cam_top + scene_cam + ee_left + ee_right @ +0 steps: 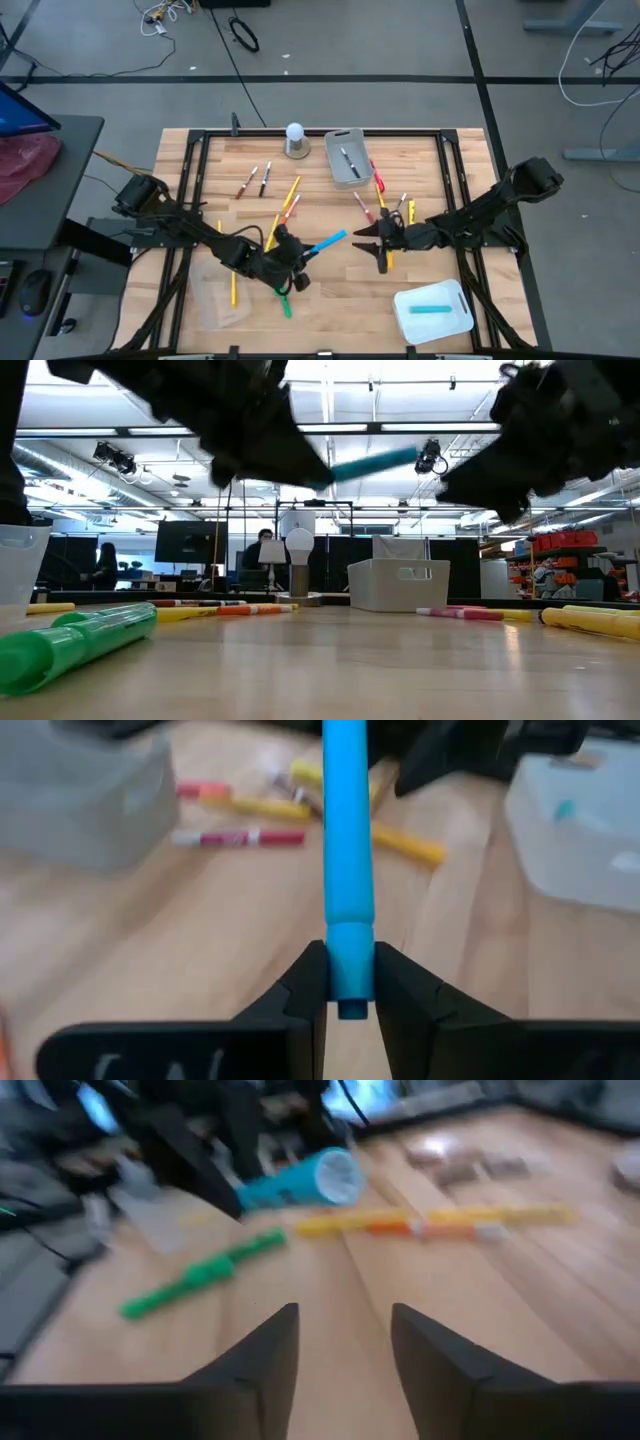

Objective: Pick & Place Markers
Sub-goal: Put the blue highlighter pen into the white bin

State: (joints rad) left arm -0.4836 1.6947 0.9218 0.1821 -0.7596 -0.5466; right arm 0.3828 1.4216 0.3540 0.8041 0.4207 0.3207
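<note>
Gripping one blue marker (347, 870), the left gripper (349, 982) is clamped, lifted mid-table. Right gripper (343, 1342) spread wide, holding nothing. Two trays: grey (345, 172) far, white (455, 318) near-right.

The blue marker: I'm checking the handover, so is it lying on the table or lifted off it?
Lifted. The left tool is shut on the blue marker, and the low view shows it in the air above the table.

A grey floor (400, 40) strewn with cables (243, 35) surrounds the wooden bench (330, 290). Beyond it, ceiling lights (330, 428), monitors (185, 542) and seated people fill the room.
</note>
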